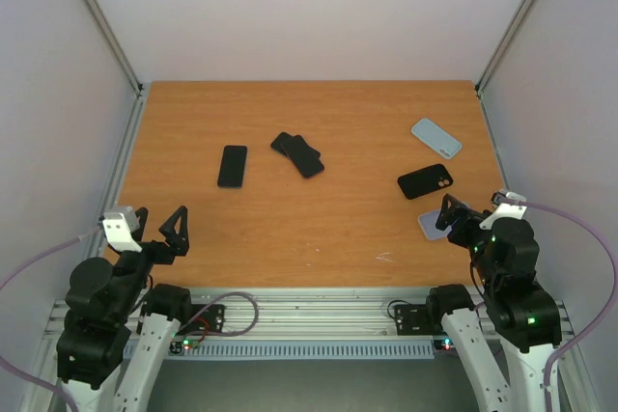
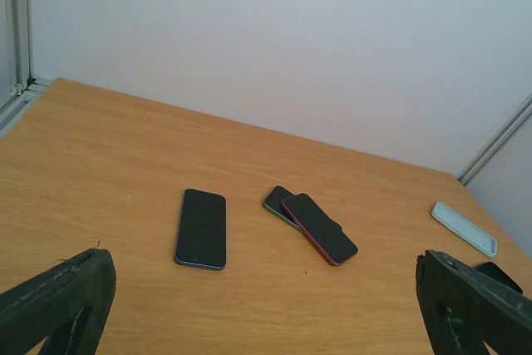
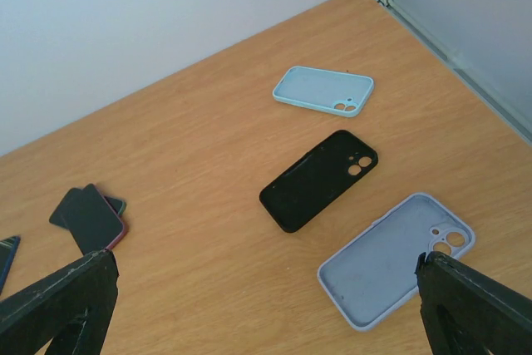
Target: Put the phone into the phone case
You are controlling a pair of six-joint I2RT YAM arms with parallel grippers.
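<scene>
Three phones lie face up on the wooden table. A blue-edged phone (image 1: 232, 165) (image 2: 201, 228) lies alone at centre left. A red-edged phone (image 1: 304, 155) (image 2: 319, 228) rests partly on a green-edged phone (image 1: 283, 144) (image 2: 277, 201). Three empty cases lie at the right: a light blue case (image 1: 436, 137) (image 3: 323, 90), a black case (image 1: 425, 181) (image 3: 319, 179) and a lavender case (image 1: 432, 224) (image 3: 396, 258). My left gripper (image 1: 159, 230) (image 2: 266, 309) is open and empty near the front left. My right gripper (image 1: 463, 215) (image 3: 266, 309) is open and empty, over the lavender case.
Metal frame posts (image 1: 101, 16) stand at the table's back corners, with white walls all round. A metal rail (image 1: 309, 301) runs along the table's front edge between the arm bases.
</scene>
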